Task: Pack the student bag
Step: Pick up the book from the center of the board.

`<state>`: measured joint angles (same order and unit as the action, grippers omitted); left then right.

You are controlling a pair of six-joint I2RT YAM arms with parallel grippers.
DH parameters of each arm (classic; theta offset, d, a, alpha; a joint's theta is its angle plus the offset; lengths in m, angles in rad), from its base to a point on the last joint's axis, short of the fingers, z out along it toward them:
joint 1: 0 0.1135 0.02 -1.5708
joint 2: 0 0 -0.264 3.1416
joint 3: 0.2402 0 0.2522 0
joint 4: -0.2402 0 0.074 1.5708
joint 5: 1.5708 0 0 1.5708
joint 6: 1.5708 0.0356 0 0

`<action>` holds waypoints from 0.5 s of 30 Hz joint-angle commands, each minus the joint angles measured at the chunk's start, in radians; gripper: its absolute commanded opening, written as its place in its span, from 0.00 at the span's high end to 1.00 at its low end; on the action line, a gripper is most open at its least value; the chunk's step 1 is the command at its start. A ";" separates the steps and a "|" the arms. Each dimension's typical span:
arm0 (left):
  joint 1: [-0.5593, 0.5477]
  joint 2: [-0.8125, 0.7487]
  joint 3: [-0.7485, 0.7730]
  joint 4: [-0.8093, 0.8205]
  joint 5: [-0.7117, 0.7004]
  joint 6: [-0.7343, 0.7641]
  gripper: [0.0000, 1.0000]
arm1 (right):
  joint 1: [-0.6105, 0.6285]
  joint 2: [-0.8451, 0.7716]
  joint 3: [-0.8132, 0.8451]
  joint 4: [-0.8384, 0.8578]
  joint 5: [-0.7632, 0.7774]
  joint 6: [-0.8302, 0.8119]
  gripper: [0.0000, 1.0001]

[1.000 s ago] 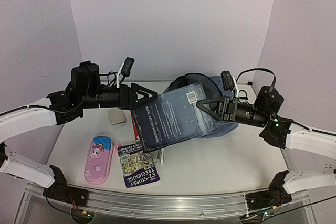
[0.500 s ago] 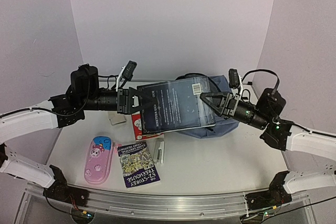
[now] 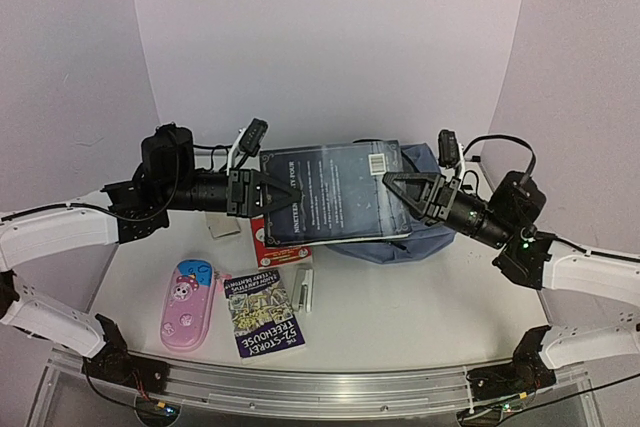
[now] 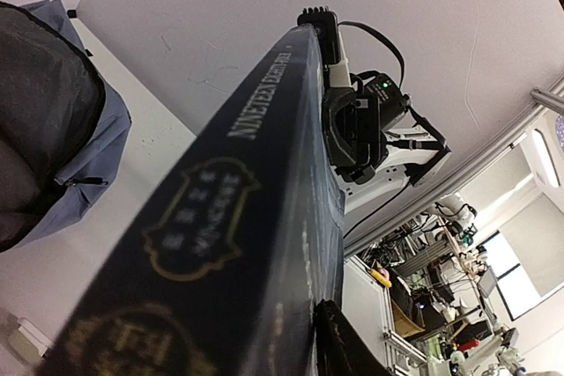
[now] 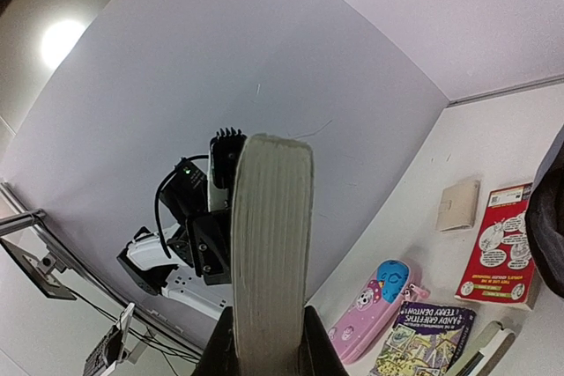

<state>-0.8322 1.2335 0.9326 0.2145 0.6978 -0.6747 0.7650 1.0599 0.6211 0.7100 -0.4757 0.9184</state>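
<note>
Top external, student bag (image 3: 420, 239) beneath right gripper (image 3: 398, 193), dark book (image 3: 330, 192) pinched.

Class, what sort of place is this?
Probably a robotics lab: two white-and-black robot arms bolted to a plain white table, blank lilac panels around it, cluttered workbenches beyond.

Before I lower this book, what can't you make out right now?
Student bag opening: the book covers it in the top view; the left wrist view's edge cuts it off.
Left gripper grip: in the left wrist view the book hides one finger, so clamping is unclear.
Grey object by the paperback: too small in the top view, cut off by the right wrist view's edge.
</note>
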 commanded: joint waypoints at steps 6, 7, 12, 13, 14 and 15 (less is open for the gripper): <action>-0.007 -0.020 -0.005 -0.012 -0.110 -0.016 1.00 | -0.001 -0.014 0.023 0.113 0.119 -0.019 0.87; -0.006 -0.018 0.004 -0.039 -0.139 -0.020 1.00 | -0.001 -0.013 0.038 0.062 0.137 -0.041 0.78; 0.026 -0.006 0.023 -0.130 -0.230 -0.061 1.00 | -0.007 0.007 0.193 -0.414 0.345 -0.189 0.09; 0.038 -0.006 0.016 -0.133 -0.239 -0.076 1.00 | -0.016 0.023 0.231 -0.520 0.411 -0.201 0.03; 0.054 -0.005 0.007 -0.133 -0.244 -0.093 1.00 | -0.037 0.043 0.269 -0.602 0.441 -0.213 0.02; 0.067 -0.006 -0.001 -0.131 -0.245 -0.110 1.00 | -0.065 0.060 0.292 -0.643 0.432 -0.220 0.02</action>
<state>-0.8213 1.2360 0.9271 0.0739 0.5526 -0.7220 0.7550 1.0795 0.7605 0.3785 -0.2310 0.7965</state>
